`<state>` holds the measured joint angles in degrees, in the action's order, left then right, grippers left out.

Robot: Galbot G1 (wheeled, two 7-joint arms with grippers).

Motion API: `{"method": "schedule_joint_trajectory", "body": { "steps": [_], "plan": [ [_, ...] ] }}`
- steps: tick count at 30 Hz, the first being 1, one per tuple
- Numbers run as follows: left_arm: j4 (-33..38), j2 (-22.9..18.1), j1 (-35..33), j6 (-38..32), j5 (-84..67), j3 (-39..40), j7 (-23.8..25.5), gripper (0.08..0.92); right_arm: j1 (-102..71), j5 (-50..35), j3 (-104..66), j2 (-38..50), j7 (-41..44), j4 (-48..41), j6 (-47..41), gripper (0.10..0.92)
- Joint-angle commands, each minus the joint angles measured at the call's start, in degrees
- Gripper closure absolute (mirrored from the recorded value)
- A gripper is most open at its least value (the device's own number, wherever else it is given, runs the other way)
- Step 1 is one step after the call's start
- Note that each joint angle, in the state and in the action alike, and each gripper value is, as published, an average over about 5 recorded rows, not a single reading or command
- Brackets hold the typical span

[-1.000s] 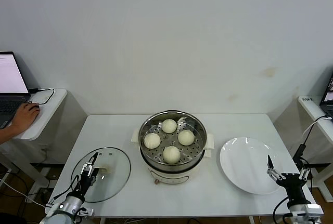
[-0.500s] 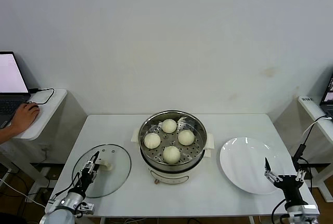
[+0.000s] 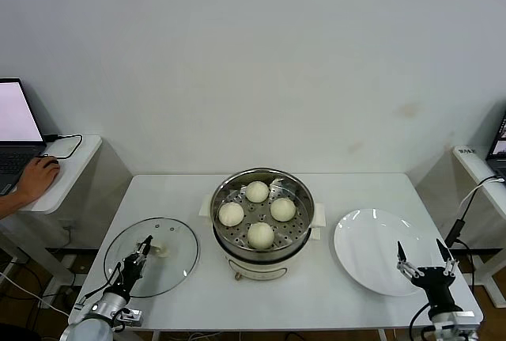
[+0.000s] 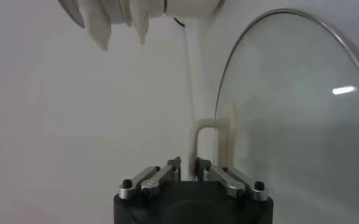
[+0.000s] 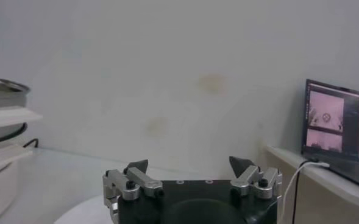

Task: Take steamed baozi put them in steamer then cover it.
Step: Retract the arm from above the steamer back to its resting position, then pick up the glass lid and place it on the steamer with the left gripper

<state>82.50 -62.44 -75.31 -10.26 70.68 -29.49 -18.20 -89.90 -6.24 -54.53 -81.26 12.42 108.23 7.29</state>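
Note:
The steamer [image 3: 305, 201] stands mid-table on its white base, open, with four steamed baozi [image 3: 260, 234] on the perforated tray. The cover [image 3: 172, 268], a clear glass lid, lies at the table's front left. My left gripper [image 3: 145, 248] is at the lid's white bar handle [image 3: 161, 251]. In the left wrist view the gripper [image 4: 188, 163] is shut on the handle [image 4: 208, 131], with the glass [image 4: 289, 109] beside it. My right gripper [image 3: 419, 260] is open and empty over the near edge of the white plate. It also shows open in the right wrist view [image 5: 188, 163].
An empty white plate [image 3: 368, 238] lies right of the steamer. A side table with a laptop and a person's hand [image 3: 35, 179] stands at the far left. Another side table with a laptop [image 5: 341, 125] and cables stands at the right.
The left gripper and the cover have shifted slightly away from the table's front edge together. The right gripper has sunk slightly and its fingers are still wide apart.

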Motion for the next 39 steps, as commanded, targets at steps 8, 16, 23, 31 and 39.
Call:
{"method": "schedule_joint_trajectory", "body": {
  "steps": [8,16,23,31,39],
  "plan": [
    [21.4,1.4,-10.7,14.4,-9.1,-4.2,-0.2,0.883,-0.2,1.3,0.9,-0.2,0.2,0.1,0.2,0.202],
    [34.7,3.1,-15.4,26.4,-18.4,-6.6,7.4,0.883,-0.9,2.3,1.5,-0.2,0.3,0.7,0.5,0.202],
    [46.5,6.7,-13.9,32.0,-20.1,-3.8,12.1,0.883,-1.3,3.4,2.6,-0.3,0.4,1.0,0.8,0.203],
    [46.5,13.8,-5.2,35.2,-20.2,7.2,14.7,0.883,-0.8,5.8,4.4,-1.0,0.0,0.8,1.1,0.203],
    [41.6,11.8,6.6,39.3,-14.9,19.8,18.2,0.883,0.9,10.0,6.2,-1.9,-1.4,-0.5,1.5,0.203]
  ]
}}
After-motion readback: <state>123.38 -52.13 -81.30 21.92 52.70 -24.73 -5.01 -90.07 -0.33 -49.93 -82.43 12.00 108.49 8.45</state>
